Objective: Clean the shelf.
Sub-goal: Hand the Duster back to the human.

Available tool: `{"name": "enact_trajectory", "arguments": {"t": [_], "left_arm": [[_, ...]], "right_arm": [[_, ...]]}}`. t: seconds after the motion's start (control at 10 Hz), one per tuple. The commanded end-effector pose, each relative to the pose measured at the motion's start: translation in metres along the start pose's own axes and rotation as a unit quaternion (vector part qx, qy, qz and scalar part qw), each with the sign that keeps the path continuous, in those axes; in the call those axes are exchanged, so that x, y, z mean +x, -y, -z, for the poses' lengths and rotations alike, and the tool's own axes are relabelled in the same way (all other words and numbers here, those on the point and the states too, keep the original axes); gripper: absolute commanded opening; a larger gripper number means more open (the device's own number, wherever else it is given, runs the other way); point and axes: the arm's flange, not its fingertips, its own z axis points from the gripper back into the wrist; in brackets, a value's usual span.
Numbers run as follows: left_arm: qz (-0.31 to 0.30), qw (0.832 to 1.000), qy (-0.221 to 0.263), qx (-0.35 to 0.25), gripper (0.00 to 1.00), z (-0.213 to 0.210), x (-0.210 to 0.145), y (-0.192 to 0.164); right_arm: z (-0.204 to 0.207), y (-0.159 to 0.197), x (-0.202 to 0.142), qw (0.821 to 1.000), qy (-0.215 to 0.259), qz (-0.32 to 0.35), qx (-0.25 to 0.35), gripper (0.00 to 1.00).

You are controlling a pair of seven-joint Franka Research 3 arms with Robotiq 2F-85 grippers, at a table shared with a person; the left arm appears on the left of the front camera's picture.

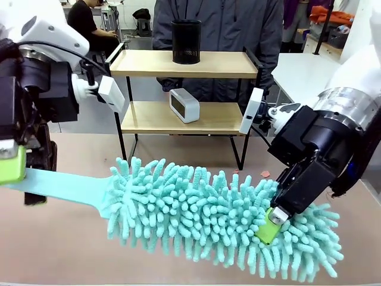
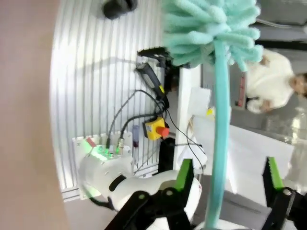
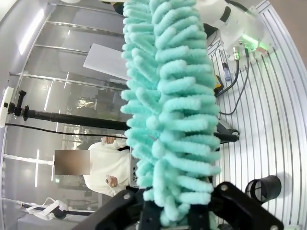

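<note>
Behind, shelf (image 1: 178,116); right gripper (image 1: 274,221) tilted down clamps duster (image 1: 220,217).

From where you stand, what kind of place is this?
Probably a robotics lab or workshop. A red emergency-stop button on a yellow box with loose cabling sits by an arm's base, other people work at white tables behind, and the small shelf looks staged as a test prop.

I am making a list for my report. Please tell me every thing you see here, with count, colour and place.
duster: one, teal, held up above the near table.
shelf: one, light wood on black frame, far side of table.
cup: one, black, on the top board.
clock: one, white, on the lower board.
people: several, one in a dark jacket behind the shelf.
left tool: open around the duster's handle.
right tool: shut on the duster's fluffy head.
</note>
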Motion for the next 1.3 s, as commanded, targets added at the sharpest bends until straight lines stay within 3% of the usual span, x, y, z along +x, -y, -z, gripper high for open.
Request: {"name": "enact_trajectory", "arguments": {"t": [0.0,0.2,0.3,0.4,0.5,0.7,0.8,0.9,1.0,1.1,1.2], "left_arm": [[-0.005,0.994,0.103,0.021,1.00,-0.017,-0.037,0.004],[-0.015,0.968,0.247,0.046,1.00,-0.032,-0.094,0.006],[-0.008,0.938,0.342,0.057,1.00,-0.033,-0.130,0.010],[0.011,0.889,0.452,0.070,1.00,-0.034,-0.159,0.012],[0.004,0.813,0.576,0.087,1.00,-0.036,-0.180,0.008],[-0.012,0.653,0.753,0.077,1.00,-0.044,-0.209,-0.012],[-0.024,0.589,0.800,0.113,1.00,-0.051,-0.217,-0.025],[-0.025,0.542,0.831,0.127,1.00,-0.060,-0.225,-0.040],[-0.034,0.509,0.849,0.138,1.00,-0.067,-0.231,-0.060],[-0.052,0.500,0.851,0.153,1.00,-0.074,-0.232,-0.077],[-0.064,0.527,0.840,0.115,1.00,-0.083,-0.230,-0.101]], "right_arm": [[-0.013,0.000,-0.013,1.000,-0.001,0.012,0.008,0.00],[-0.043,-0.006,-0.033,0.999,0.033,0.013,0.016,0.00],[-0.074,-0.015,-0.053,0.996,0.086,0.015,-0.009,0.00],[-0.102,-0.025,-0.072,0.990,0.140,0.011,-0.027,0.00],[-0.125,-0.037,-0.090,0.981,0.187,0.007,-0.054,0.00],[-0.166,-0.055,-0.123,0.957,0.272,0.011,-0.101,0.00],[-0.186,-0.058,-0.139,0.942,0.314,0.019,-0.113,0.00],[-0.207,-0.054,-0.158,0.924,0.362,0.031,-0.118,0.00],[-0.232,-0.041,-0.183,0.894,0.426,0.061,-0.127,0.00],[-0.251,-0.024,-0.210,0.862,0.483,0.088,-0.124,0.00],[-0.265,-0.005,-0.242,0.828,0.538,0.118,-0.108,0.00]]}}
